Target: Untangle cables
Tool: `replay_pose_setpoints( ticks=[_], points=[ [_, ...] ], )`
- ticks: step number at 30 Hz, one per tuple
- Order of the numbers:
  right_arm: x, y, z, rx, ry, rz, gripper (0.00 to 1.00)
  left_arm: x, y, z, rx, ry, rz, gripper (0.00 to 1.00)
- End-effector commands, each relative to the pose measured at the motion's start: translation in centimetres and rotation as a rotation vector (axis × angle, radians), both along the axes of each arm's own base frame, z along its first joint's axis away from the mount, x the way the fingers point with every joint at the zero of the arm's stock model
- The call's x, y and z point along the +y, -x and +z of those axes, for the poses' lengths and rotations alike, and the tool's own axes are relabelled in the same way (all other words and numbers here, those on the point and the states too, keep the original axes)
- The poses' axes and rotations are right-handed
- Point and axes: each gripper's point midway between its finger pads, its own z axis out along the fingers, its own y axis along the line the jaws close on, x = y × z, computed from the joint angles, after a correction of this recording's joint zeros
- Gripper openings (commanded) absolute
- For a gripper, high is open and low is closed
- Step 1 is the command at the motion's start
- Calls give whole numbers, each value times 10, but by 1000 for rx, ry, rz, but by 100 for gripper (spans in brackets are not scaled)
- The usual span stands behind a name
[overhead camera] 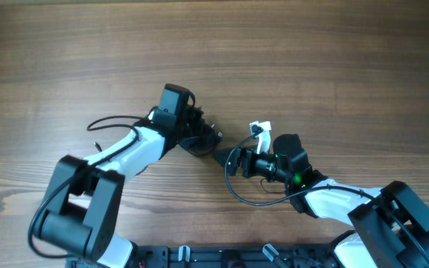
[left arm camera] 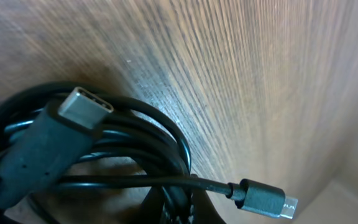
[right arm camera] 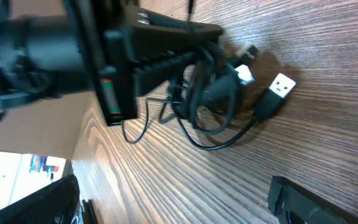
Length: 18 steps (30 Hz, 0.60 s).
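Note:
The cables (left arm camera: 135, 149) are a clump of thin black cords on the wood table. In the left wrist view a USB-C plug (left arm camera: 82, 106) and a small micro plug (left arm camera: 267, 198) stick out of it. My left gripper (left arm camera: 179, 210) is shut on the clump; the overhead view shows it over the cables (overhead camera: 213, 135) at the table's middle. In the right wrist view the cables (right arm camera: 213, 99) hang from the left gripper's fingers (right arm camera: 197, 46), with a USB-A plug (right arm camera: 277, 93) lying on the table. My right gripper (right arm camera: 173, 199) is open and empty, just short of the clump (overhead camera: 229, 154).
Bare wood table (overhead camera: 311, 59) lies all round. A thicker black wire (overhead camera: 110, 120) loops off the left arm. A thin black loop (overhead camera: 248, 197) lies by the right arm. A white tip (overhead camera: 260, 128) shows just above the right gripper.

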Motion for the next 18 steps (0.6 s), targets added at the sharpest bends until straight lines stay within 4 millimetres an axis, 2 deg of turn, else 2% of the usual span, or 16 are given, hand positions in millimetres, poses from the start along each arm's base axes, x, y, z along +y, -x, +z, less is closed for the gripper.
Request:
replay_pose_setpoints(
  ticks=[1,3,6,8,10,13,16,18],
  points=[
    [0,-1,-2,6,6,-11,100,8,0,42,11,112,135,4],
    [0,-1,-1,4,5,-10,100,19,13,52,62,120,198,4],
    [1,-3,2,-10,-4,-10,100,40,46,58,256,179,439,4],
    [1,-2,2,-11,-6,-6,100,41,68,60,403,248,598,4],
    [4,0,7,-21,-23,14,99,37,85,59,504,272,656,4],
    [10,5,14,-41,-54,65,99,34,86,58,508,269,646,4],
    [9,6,11,-27,-46,64,93,32,80,61,484,288,638,4],
    [10,7,11,-25,-46,65,92,28,74,64,463,310,626,4]
  ],
)
